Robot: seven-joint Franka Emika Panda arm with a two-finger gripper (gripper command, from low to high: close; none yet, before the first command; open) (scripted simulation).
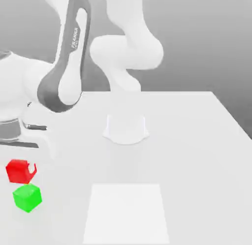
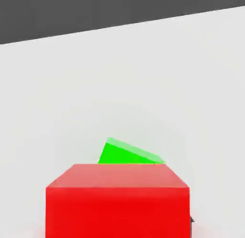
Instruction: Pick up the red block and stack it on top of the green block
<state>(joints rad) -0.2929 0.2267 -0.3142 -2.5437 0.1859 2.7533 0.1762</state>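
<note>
Nearest your hand camera, the red block [image 2: 117, 201] sits clamped in the narrow gripper [image 1: 22, 165], its faces plain and matte. Just beyond it lies the green block [image 2: 127, 154], a like-sized cube resting on the smooth white table [image 1: 197, 155], partly hidden behind the red.

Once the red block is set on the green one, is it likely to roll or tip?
Rolling seems unlikely: the red block is a flat-faced cube. It looks rigid, so it probably won't sag. Tipping is the likelier risk: the green block looks about the same size, so an off-centre landing would leave overhang.
</note>
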